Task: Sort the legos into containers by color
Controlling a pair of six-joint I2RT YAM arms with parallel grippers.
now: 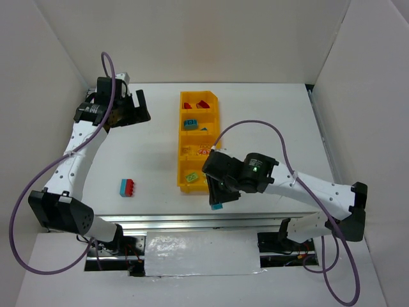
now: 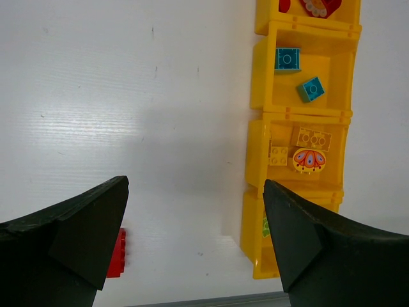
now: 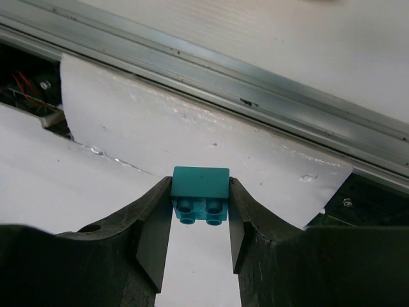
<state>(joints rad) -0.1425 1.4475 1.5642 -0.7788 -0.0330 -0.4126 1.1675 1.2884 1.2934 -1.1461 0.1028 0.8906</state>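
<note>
One desk [image 1: 275,121] carries our yellow bin [image 1: 179,147], long axis twelve-to-six, its teal compartment [image 1: 204,123] lying at three o'clock from our released left pincer [image 1: 132,109] and eleven o'clock from our right pincer [image 1: 217,201], clenched on a teal brick [image 3: 200,185].

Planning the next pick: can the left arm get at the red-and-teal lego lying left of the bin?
Probably yes: the left pincer is open and empty, and the red-and-teal lego lies alone on open table.

white walls [image 1: 192,38] | white table [image 1: 268,128] | metal rail [image 1: 192,222] near edge
</note>
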